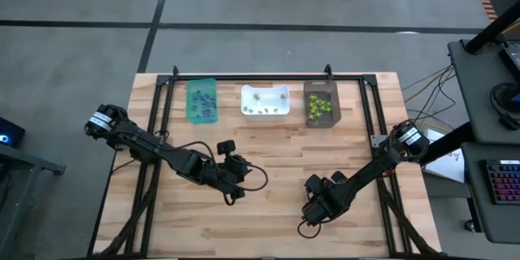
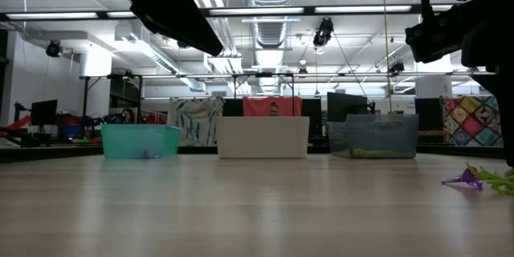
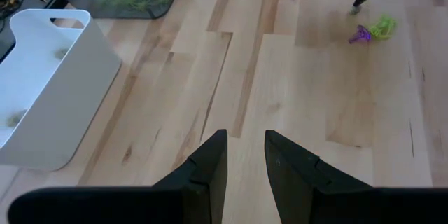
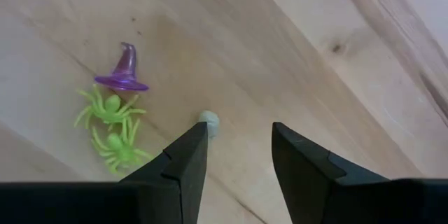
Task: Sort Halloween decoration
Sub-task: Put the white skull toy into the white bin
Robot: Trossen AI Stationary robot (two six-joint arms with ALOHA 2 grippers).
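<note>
The Halloween decoration shows best in the right wrist view. A purple witch hat (image 4: 124, 70), two lime-green spiders (image 4: 112, 110) and a small pale piece (image 4: 208, 123) lie on the wooden table. My right gripper (image 4: 238, 147) points down over them, open. The pale piece lies just beside one fingertip, and the hat and spiders lie off to that side. My left gripper (image 3: 245, 155) hangs open above bare wood near the table's middle (image 1: 241, 166), with nothing between its fingers. From there the hat (image 3: 360, 35) and the spiders (image 3: 383, 26) show farther off, under my right arm.
Three bins stand in a row along the far edge: teal (image 1: 201, 100) with purple pieces, white (image 1: 265, 101) with pale pieces, dark brown (image 1: 321, 103) with green pieces. A black frame (image 1: 244, 77) borders the table. Bare wood lies between the arms.
</note>
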